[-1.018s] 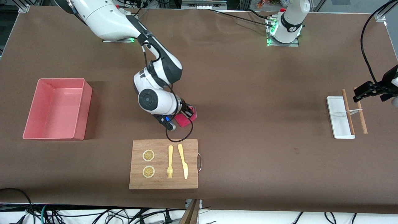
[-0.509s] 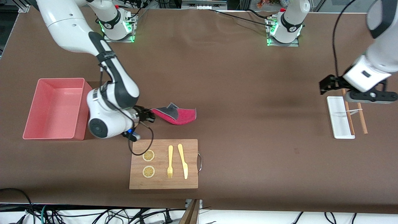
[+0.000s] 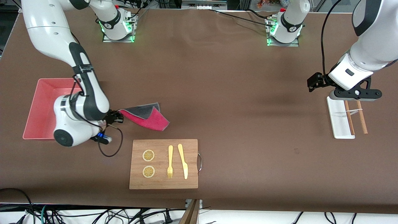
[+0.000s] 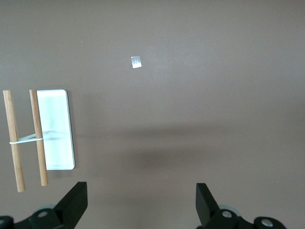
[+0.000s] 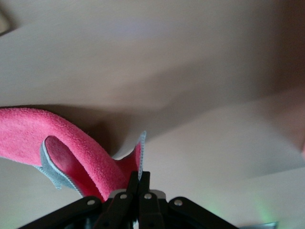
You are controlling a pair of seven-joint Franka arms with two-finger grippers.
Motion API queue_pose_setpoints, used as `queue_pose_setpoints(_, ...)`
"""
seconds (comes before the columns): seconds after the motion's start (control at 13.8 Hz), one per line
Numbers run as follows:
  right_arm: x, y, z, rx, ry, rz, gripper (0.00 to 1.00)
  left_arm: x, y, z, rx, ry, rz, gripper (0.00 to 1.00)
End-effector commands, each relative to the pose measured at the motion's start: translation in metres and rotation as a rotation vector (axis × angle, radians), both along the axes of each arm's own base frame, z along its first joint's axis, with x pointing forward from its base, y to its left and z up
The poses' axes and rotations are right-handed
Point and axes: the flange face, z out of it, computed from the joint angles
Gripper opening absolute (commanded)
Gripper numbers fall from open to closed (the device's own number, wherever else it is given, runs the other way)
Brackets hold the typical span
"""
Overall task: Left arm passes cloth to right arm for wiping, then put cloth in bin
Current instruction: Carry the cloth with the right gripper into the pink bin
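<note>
My right gripper point(image 3: 116, 116) is shut on one edge of the cloth point(image 3: 146, 115), beside the pink bin point(image 3: 34, 105). The cloth trails from the fingers toward the table's middle, grey face up with magenta-red showing along its lower edge. In the right wrist view the cloth point(image 5: 71, 152) curls away from the closed gripper point(image 5: 139, 183). My left gripper point(image 3: 314, 81) is open and empty, over the table beside the small white tray point(image 3: 337, 121). Its open gripper point(image 4: 141, 202) shows in the left wrist view over bare brown table.
A wooden cutting board point(image 3: 164, 164) with two lemon slices, a fork and a knife lies nearer the front camera than the cloth. Two wooden sticks point(image 3: 354, 113) joined by a band lie along one side of the white tray point(image 4: 56, 129).
My right arm has dragged the cloth across the table toward the pink bin. My left arm has moved inward over the white tray.
</note>
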Motion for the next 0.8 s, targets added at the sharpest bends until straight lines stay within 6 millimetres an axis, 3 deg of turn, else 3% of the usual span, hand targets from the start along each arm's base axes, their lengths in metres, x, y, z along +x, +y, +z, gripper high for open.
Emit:
queue_pose_setpoints(0.0, 0.001, -0.028, 0.011, 0.023, 0.005, 0.08, 0.0, -0.004, 0.033, 0.01, -0.033, -0.001, -0.056, 1.0)
queue_pose_setpoints(0.22, -0.002, -0.047, 0.031, -0.004, 0.02, 0.158, 0.0, -0.004, 0.034, 0.01, -0.008, 0.004, -0.154, 1.0)
queue_pose_setpoints(0.29, -0.003, -0.052, 0.047, -0.01, 0.023, 0.167, 0.0, -0.002, 0.031, 0.01, 0.009, 0.003, -0.166, 1.0)
queue_pose_setpoints(0.44, -0.002, -0.056, 0.091, -0.006, 0.019, 0.175, 0.0, -0.001, 0.031, 0.009, 0.011, 0.005, -0.171, 1.0)
queue_pose_setpoints(0.58, -0.003, -0.067, 0.147, 0.0, 0.02, 0.178, 0.0, -0.001, 0.031, 0.009, 0.011, 0.005, -0.173, 1.0)
queue_pose_setpoints(0.73, -0.008, -0.091, 0.192, 0.015, 0.023, 0.196, 0.0, 0.0, 0.031, 0.009, 0.011, 0.003, -0.176, 1.0)
